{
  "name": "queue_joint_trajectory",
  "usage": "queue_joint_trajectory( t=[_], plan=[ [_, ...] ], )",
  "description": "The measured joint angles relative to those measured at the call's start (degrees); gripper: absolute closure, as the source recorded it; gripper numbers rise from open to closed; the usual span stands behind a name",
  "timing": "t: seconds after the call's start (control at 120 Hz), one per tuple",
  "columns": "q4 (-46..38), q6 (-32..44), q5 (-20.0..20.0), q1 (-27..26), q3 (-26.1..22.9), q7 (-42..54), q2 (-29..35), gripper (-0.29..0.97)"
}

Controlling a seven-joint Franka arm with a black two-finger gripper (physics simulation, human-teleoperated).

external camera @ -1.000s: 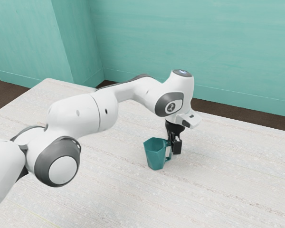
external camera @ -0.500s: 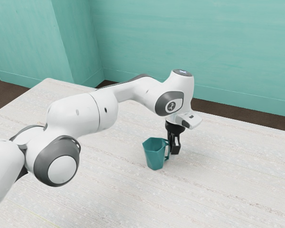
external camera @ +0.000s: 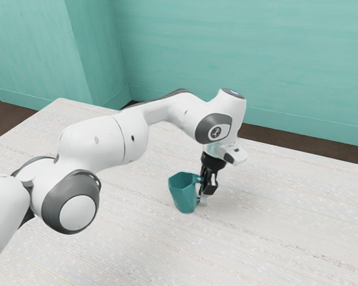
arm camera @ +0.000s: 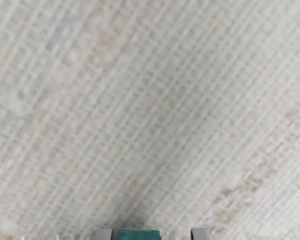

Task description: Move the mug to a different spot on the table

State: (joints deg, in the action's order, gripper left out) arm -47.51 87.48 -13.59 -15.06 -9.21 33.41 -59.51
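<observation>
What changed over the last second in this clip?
The hand closed on the handle of the mug, then drew it toward the exterior view's left, tilting it slightly. The table stayed as it was.

One mug (external camera: 182,192), one robot arm (external camera: 101,146) and one table (external camera: 286,226)
</observation>
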Motion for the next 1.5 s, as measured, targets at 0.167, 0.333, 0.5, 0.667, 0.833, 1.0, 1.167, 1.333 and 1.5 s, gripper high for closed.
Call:
queue_joint_trajectory(
  t=[0.167, 0.333, 0.5, 0.667, 0.833, 1.0, 1.167, 1.333, 1.5],
  plan=[
    [0.12, -3.58, -2.59, -0.22, 0.00, -0.08, 0.70, 0.60],
    [0.34, -6.57, -5.56, 0.25, 0.05, -0.05, 1.26, 0.61],
    [0.37, -7.90, -6.31, 2.73, 0.44, -0.05, 1.68, 0.61],
    [0.24, -8.50, -6.38, 4.91, 0.76, -0.08, 1.56, 0.60],
    [-0.07, -8.67, -6.47, 7.23, 1.06, -0.10, 1.32, 0.64],
    [-0.16, -8.67, -6.67, 8.34, 2.38, -0.05, 1.27, 0.66],
    [-0.18, -8.71, -6.50, 9.30, 3.50, 0.02, 1.14, 0.65],
    [-1.21, -8.64, -5.34, 11.62, 3.67, 0.08, 0.85, 0.65],
    [-2.37, -7.83, -2.82, 12.61, 3.35, 0.01, 0.42, 0.42]
  ],
)
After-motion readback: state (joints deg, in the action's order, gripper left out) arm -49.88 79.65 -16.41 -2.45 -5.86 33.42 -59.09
